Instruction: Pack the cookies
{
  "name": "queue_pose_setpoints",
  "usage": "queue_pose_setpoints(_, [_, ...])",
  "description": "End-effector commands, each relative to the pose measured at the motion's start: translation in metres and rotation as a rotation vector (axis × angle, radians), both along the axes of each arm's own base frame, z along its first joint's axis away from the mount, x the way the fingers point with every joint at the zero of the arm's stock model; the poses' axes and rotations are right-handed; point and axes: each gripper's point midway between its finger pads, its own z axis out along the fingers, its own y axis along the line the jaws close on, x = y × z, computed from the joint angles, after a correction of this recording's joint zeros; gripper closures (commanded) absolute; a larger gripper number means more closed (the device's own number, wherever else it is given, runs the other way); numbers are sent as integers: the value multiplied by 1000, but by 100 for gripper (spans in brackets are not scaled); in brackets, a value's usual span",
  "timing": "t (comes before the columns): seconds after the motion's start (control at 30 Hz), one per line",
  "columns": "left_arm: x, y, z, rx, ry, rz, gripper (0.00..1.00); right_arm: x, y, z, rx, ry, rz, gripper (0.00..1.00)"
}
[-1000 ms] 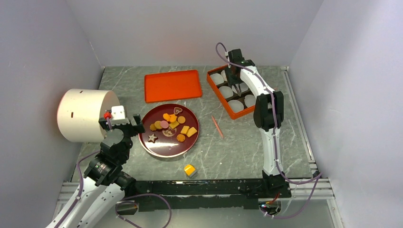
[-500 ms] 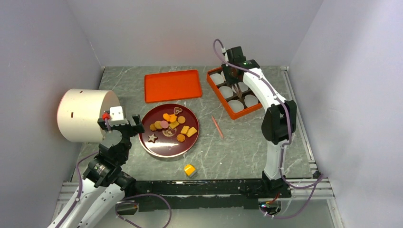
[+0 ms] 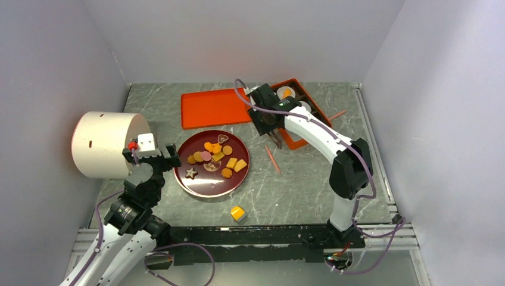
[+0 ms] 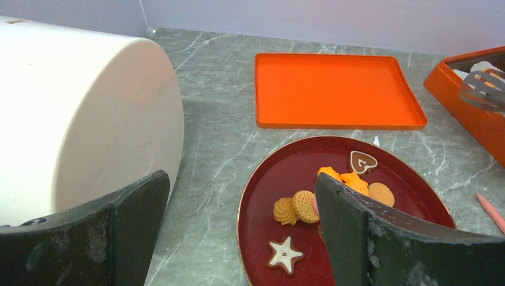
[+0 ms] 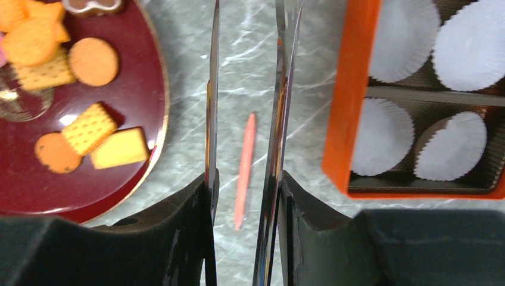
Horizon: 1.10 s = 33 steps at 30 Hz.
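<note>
the right gripper [image 5: 244, 196] is partly closed on a pair of metal tongs [image 5: 213, 119], its fingers pressed against the two blades. the blades stand apart with nothing between them. they hang over bare table, above a thin pink stick [image 5: 244, 173]. left of them is the dark red plate [image 5: 140, 101] with the cookies [image 5: 89, 128]. right of them is the orange box [image 5: 351, 89] with its white paper cups [image 5: 387, 134].

the left gripper [image 4: 238, 202] is wide open and holds nothing, high at the plate's left edge beside a white cylinder [image 4: 89, 119].

in the top view, one far cup seems to hold a single orange cookie [image 3: 287, 93]. a dozen or so lie on the plate, and the cups the wrist view shows are empty. packing looks barely begun.
</note>
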Motion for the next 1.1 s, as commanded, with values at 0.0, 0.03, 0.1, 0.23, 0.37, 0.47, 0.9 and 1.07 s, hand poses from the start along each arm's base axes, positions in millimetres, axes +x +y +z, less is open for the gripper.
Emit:
queue_pose_setpoints(0.0, [2,-1,7,-8,-23,-1,4,-27,24,16,75,-5,10,58])
queue_pose_setpoints(0.03, [2,-1,7,-9,-22,0,4,-34,30,12,80,12,16,58])
queue_pose_setpoints(0.1, [2,0,7,-9,-22,2,4,-47,45,7,101,41,38,58])
queue_pose_setpoints(0.23, [3,-1,6,-9,-19,2,4,-69,71,-3,128,91,50,58])
queue_pose_setpoints(0.37, [3,-2,5,-8,-17,-2,4,-88,95,-12,144,129,67,58])
queue_pose_setpoints(0.47, [3,-2,6,-10,-19,-4,3,-99,112,-19,154,162,81,57])
queue_pose_setpoints(0.9, [1,-2,9,-18,-31,-7,3,-105,145,-50,97,207,82,50])
queue_pose_setpoints(1.07, [0,-2,9,-20,-35,-8,4,-104,151,-54,90,220,94,50])
